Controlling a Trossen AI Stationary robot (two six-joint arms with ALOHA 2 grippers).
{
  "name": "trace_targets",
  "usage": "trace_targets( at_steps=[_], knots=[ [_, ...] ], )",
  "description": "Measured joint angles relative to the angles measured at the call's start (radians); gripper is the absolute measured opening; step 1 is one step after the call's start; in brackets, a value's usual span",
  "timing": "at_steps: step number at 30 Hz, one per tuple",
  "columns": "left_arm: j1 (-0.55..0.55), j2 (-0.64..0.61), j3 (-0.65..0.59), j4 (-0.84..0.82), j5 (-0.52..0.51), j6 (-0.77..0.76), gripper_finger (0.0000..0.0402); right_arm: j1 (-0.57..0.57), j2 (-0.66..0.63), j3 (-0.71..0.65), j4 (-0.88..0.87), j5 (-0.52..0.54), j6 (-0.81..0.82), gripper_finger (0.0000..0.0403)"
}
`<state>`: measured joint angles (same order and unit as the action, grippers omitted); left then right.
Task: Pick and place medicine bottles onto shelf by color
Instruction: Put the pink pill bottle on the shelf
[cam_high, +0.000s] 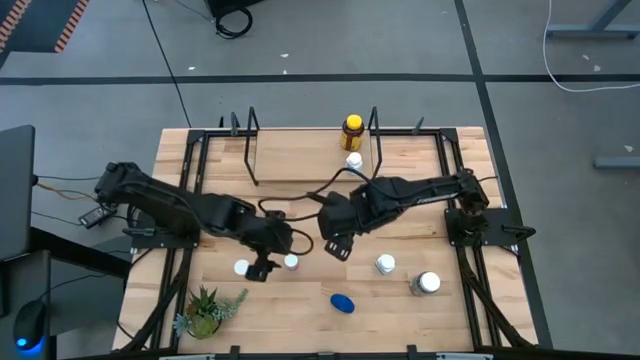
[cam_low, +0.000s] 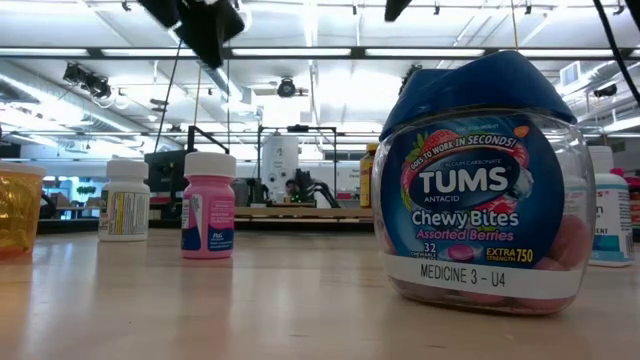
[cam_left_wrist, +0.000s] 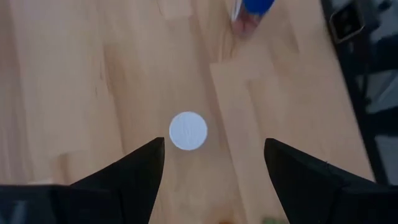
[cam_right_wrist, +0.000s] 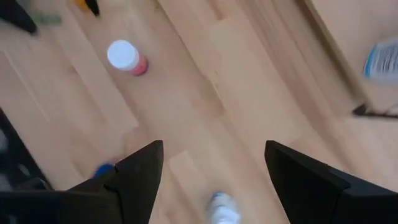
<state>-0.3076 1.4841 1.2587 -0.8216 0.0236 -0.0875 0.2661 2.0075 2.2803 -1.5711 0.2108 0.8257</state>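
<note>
The shelf (cam_high: 300, 150) stands at the far side of the table, with a yellow bottle (cam_high: 352, 126) and a white bottle (cam_high: 354, 160) standing on it. On the table stand an orange bottle, a white bottle (cam_high: 241, 267), a pink white-capped bottle (cam_high: 291, 262), another white bottle (cam_high: 385, 264), a clear-greyish bottle (cam_high: 427, 283) and a blue bottle (cam_high: 342, 302). My left gripper (cam_high: 262, 268) hangs open between the orange and the pink bottle. A white cap (cam_left_wrist: 188, 130) shows below and ahead of its fingertips. My right gripper (cam_high: 337, 246) hangs open over bare wood, right of the pink bottle (cam_right_wrist: 127, 57).
A small potted plant (cam_high: 205, 310) stands at the near left corner. Black frame rails (cam_high: 185, 200) run along both sides of the table. In the low view the blue bottle (cam_low: 480, 180) stands closest to the camera, with the pink one (cam_low: 208, 205) farther left.
</note>
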Motion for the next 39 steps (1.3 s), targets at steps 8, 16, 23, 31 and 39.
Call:
trace_targets(
  at_steps=[8, 16, 23, 31, 39],
  knots=[
    [0.001, 0.098, -0.018, 0.02, 0.081, 0.08, 0.0282, 0.054, -0.069, 0.001, 0.0, 0.014, 0.35, 0.0287],
    [0.014, 0.152, -0.042, 0.078, 0.058, 0.095, 0.0282, 0.12, -0.195, 0.002, 0.0, 0.182, 0.492, 0.0287],
    [0.033, 0.154, -0.042, 0.158, -0.028, 0.043, 0.0282, 0.126, -0.273, 0.002, 0.0, 0.207, 0.417, 0.0287],
    [0.034, 0.189, -0.042, 0.131, 0.029, 0.004, 0.0282, 0.136, -0.329, 0.002, 0.0, 0.296, 0.302, 0.0287],
    [0.021, 0.233, -0.042, 0.143, 0.018, -0.059, 0.0282, 0.161, -0.336, 0.002, 0.0, 0.341, 0.251, 0.0284]
  ],
)
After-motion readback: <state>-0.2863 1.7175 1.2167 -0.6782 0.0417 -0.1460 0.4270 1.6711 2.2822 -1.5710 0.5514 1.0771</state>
